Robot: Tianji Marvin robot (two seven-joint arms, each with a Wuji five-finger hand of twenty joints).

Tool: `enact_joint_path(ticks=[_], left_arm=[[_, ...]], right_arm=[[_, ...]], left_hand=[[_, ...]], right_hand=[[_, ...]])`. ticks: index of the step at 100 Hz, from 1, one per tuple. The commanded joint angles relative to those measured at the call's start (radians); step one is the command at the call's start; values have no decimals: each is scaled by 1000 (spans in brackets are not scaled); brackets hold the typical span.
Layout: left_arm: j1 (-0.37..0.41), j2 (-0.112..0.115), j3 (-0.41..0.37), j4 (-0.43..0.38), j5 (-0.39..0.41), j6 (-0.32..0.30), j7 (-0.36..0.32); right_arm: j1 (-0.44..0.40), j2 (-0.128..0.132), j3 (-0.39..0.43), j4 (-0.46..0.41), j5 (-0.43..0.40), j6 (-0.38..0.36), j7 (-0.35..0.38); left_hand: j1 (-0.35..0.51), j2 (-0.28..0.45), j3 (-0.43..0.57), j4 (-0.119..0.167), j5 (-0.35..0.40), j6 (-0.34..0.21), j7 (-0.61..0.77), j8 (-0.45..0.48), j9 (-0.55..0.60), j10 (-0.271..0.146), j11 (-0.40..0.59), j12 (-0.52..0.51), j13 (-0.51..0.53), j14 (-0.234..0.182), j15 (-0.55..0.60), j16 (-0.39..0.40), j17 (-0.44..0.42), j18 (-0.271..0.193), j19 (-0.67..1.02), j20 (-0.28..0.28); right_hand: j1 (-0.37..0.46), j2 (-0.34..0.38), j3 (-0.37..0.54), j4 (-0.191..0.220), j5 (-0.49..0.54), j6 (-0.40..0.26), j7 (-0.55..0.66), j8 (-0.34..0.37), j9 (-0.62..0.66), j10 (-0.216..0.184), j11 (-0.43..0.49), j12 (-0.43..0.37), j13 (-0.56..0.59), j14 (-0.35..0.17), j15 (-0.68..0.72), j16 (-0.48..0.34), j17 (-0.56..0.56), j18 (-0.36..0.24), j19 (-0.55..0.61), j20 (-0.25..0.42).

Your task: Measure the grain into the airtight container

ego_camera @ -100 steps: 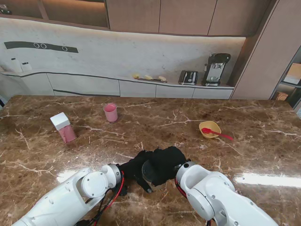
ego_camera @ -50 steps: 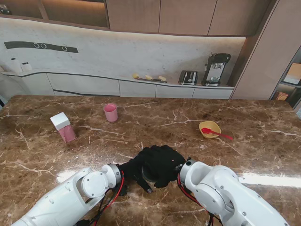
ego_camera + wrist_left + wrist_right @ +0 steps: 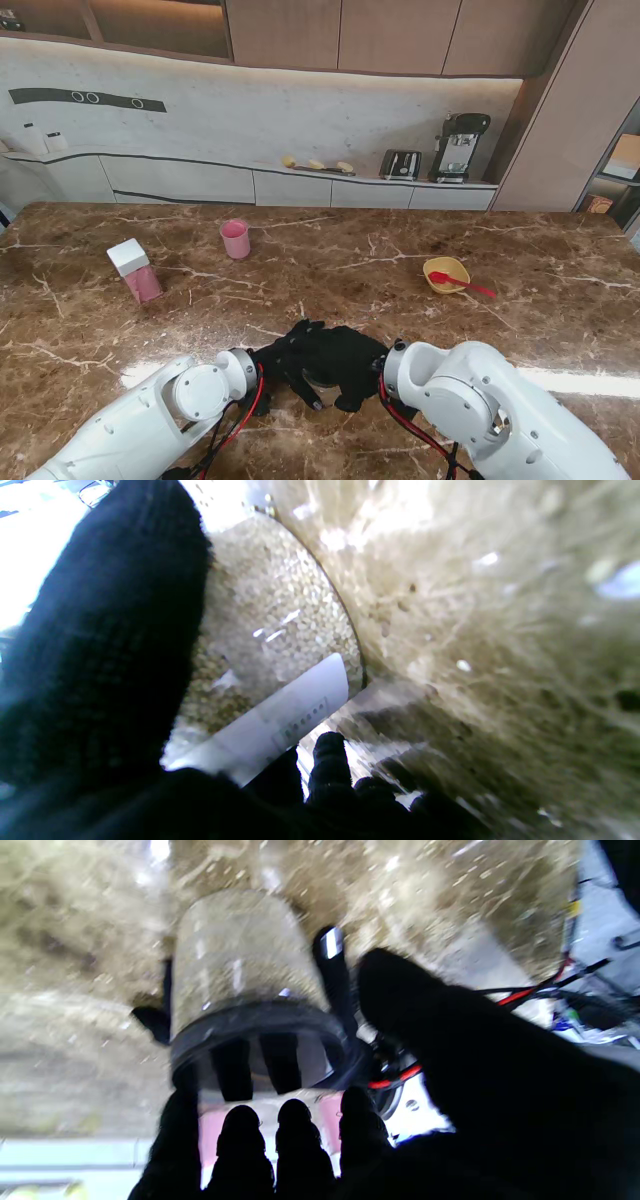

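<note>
A clear airtight container [image 3: 240, 955] holding pale grain stands near me at the table's middle, with a black lid [image 3: 260, 1025] on top. In the stand view both black-gloved hands hide it. My left hand [image 3: 285, 355] wraps its side; its thumb [image 3: 100, 645] presses the glass by the grain [image 3: 270, 610] and a white label [image 3: 280, 715]. My right hand [image 3: 345, 362] lies over the lid, its fingertips [image 3: 295, 1120] curled at the rim and its thumb [image 3: 450, 1040] alongside.
A pink cup [image 3: 235, 239] stands far left of centre. A pink box with a white cap [image 3: 134, 271] stands at the left. A yellow bowl [image 3: 446, 272] with a red spoon [image 3: 462, 285] sits to the far right. The marble table [image 3: 540, 330] spreads wide around them.
My right hand has moved sideways and turned over the container, now covering the lid that showed a second ago. The left hand has stayed on the container's side.
</note>
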Motion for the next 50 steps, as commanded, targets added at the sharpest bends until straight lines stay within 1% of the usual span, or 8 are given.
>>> enact_joint_path(ticks=[1,8,16,26,32,41,46,50], left_arm=[[34,7,18,45,5,23,-22],[34,7,19,45,4,23,-22],[35,7,18,43,5,23,-22],[37,9,16,41,7,25,-24],[38,9,14,40,8,26,-25],[39,10,12,39,7,26,-26],[39,9,11,39,5,26,-26],[38,9,12,39,5,26,-26]], right_arm=[[-23,-4,-5,5,-76,31,-80],[-36,-13,-5,9,-133,47,-134],[-50,-22,-12,13,-226,82,-200],[-58,-31,-26,18,-303,136,-257],[-55,-32,-33,22,-322,156,-266],[-48,-32,-43,23,-317,171,-253],[-44,-33,-47,31,-312,164,-268],[-39,-29,-42,26,-286,145,-245]], left_hand=[[80,360,169,23,256,-128,468,78,26,-13,25,3,65,214,156,57,144,432,301,41],[81,360,169,23,256,-127,469,79,25,-12,25,2,64,216,156,57,144,433,301,41],[80,360,168,23,256,-128,469,79,26,-13,25,2,65,215,156,57,144,432,301,41],[81,359,169,23,257,-129,469,79,26,-14,25,2,65,216,156,57,144,433,301,41],[81,360,169,23,257,-130,468,79,26,-14,25,2,65,216,156,57,144,432,301,41],[81,358,170,24,257,-133,470,81,26,-14,25,2,65,214,156,57,144,433,300,41],[80,358,170,24,257,-132,470,81,25,-13,25,2,65,215,156,57,145,433,300,41],[80,358,171,23,257,-132,470,81,26,-14,25,2,65,215,156,57,145,433,300,41]], right_hand=[[-68,-15,-97,-12,-28,36,-24,-78,-30,28,-27,-22,-35,-13,-11,-6,-2,-126,29,22],[-124,5,-186,-18,-38,63,8,24,-26,21,-3,91,-4,-16,30,91,27,-119,71,51],[-201,58,-270,-22,-46,121,94,385,27,1,132,234,132,-29,147,176,116,-106,181,127],[-243,115,-345,-24,25,130,268,496,102,-33,332,421,362,-69,374,363,298,-81,420,307],[-271,187,-528,13,60,114,333,552,160,-56,419,503,529,-114,560,505,452,-87,593,397],[-275,132,-490,40,149,92,385,596,281,-73,510,553,651,-145,715,585,552,-102,742,415],[-108,104,-491,53,242,56,410,597,378,-83,527,555,716,-145,726,572,600,-98,783,354],[6,52,-201,41,235,9,362,555,354,-80,454,492,659,-114,574,484,560,-100,685,262]])
